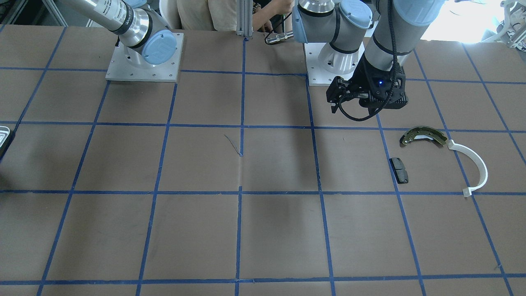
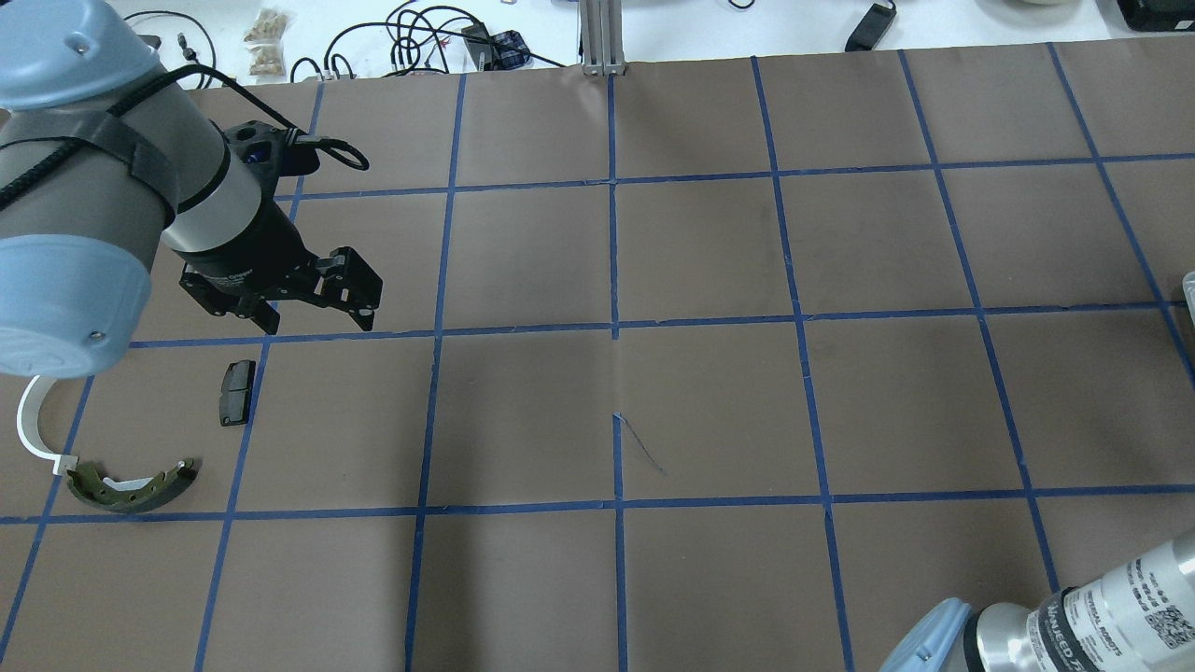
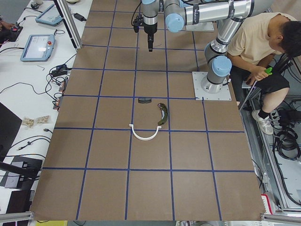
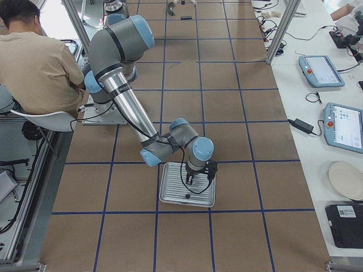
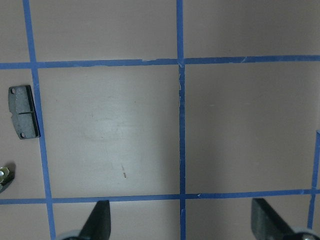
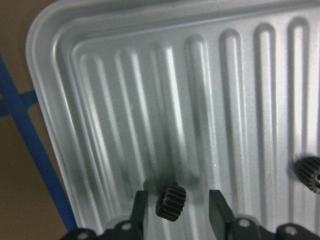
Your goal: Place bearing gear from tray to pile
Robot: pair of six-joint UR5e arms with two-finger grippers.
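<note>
We saw a label (image 2: 1120, 621) with a QR code on the right arm, its print too small to read. That arm reached out and bent straight down over the tray (image 4: 170, 190). The right gripper (image 6: 176, 197) was part-open, its fingers on either side of a small black bearing gear (image 6: 170, 202) on the ribbed floor without touching it. A second gear (image 6: 311, 172) lay nearby. The left gripper (image 2: 317, 322) hung wide apart above the table, near the pile: black pad (image 2: 237, 392), brake shoe (image 2: 135, 485), white arc (image 2: 33, 420).
</note>
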